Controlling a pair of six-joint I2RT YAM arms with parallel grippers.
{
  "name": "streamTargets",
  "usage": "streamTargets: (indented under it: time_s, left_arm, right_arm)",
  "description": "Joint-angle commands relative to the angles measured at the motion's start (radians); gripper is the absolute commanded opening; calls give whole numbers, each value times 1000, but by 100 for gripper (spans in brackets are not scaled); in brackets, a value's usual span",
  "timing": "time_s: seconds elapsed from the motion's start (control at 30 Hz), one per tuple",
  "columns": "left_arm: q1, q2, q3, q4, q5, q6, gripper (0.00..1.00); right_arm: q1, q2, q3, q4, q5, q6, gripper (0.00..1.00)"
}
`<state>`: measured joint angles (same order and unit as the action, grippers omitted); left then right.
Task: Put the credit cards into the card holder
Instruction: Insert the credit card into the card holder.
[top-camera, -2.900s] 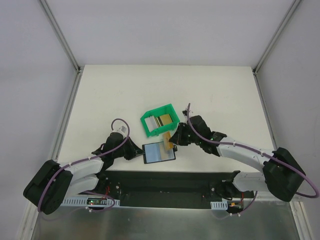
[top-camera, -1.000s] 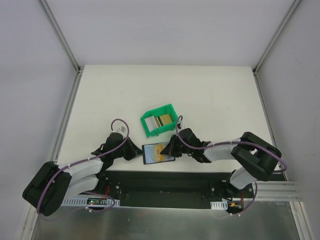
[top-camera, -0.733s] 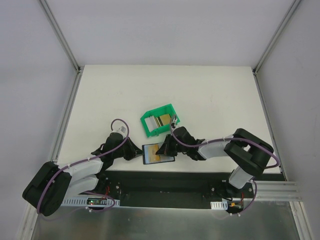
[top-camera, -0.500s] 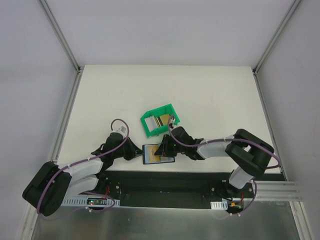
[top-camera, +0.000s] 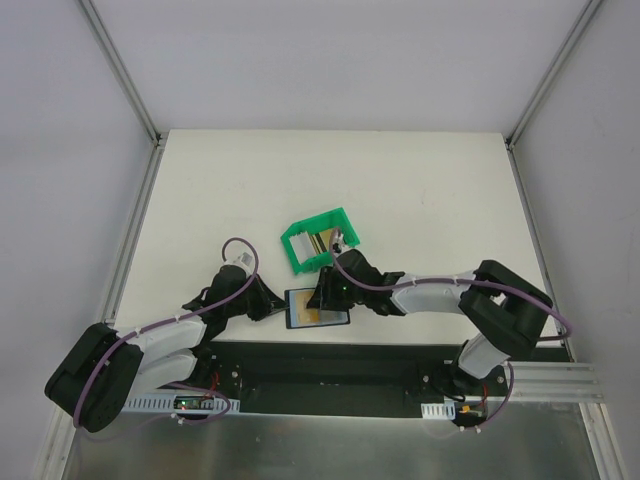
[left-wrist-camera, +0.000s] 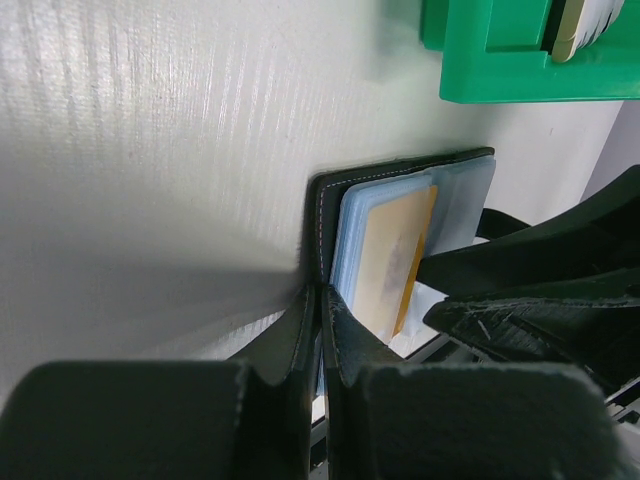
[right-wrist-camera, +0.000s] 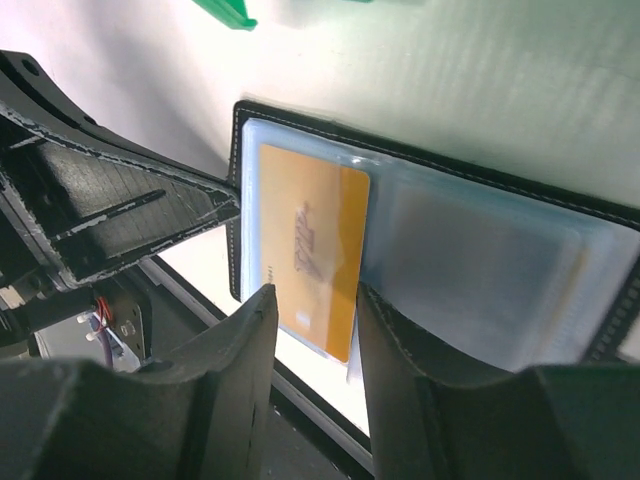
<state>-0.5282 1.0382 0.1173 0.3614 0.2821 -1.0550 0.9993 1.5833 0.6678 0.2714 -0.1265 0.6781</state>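
Note:
The black card holder (top-camera: 330, 319) lies open near the table's front edge, its bluish-grey slots (right-wrist-camera: 470, 270) facing up. My left gripper (top-camera: 272, 305) is shut on the card holder's left edge (left-wrist-camera: 322, 215). A gold credit card (right-wrist-camera: 310, 255) sits partly in the left slot and also shows in the left wrist view (left-wrist-camera: 395, 260). My right gripper (right-wrist-camera: 312, 300) hangs just over that card with its jaws apart, one on each long side, not pinching it. More credit cards (top-camera: 322, 240) stand in the green bin (top-camera: 300, 262).
The green open-fronted bin (left-wrist-camera: 500, 70) stands just behind the card holder. The black mounting plate (top-camera: 330, 365) of the arm bases runs along the table's front edge, close under the card holder. The right arm (top-camera: 430, 293) stretches in from the right.
My right gripper carried the gold card from beside the bin leftward onto the card holder, pushed it into the slot, then opened its jaws. The left gripper stayed clamped on the holder.

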Motion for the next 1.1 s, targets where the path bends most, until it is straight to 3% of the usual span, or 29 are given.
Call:
streamTargets:
  time_s: [0.0, 0.4, 0.6, 1.07]
  left_arm:
    - [10, -10, 2, -4, -4, 13, 0]
    - [10, -12, 7, -3, 2, 10, 0]
    - [10, -55, 25, -36, 3, 30, 0]
    - [10, -162, 61, -104, 11, 59, 0]
  right_arm:
    - [27, 52, 70, -31, -36, -26, 39]
    - [47, 18, 119, -118, 14, -87, 34]
    - [48, -78, 148, -264, 120, -172, 46]
    - [131, 1, 323, -449, 249, -218, 54]
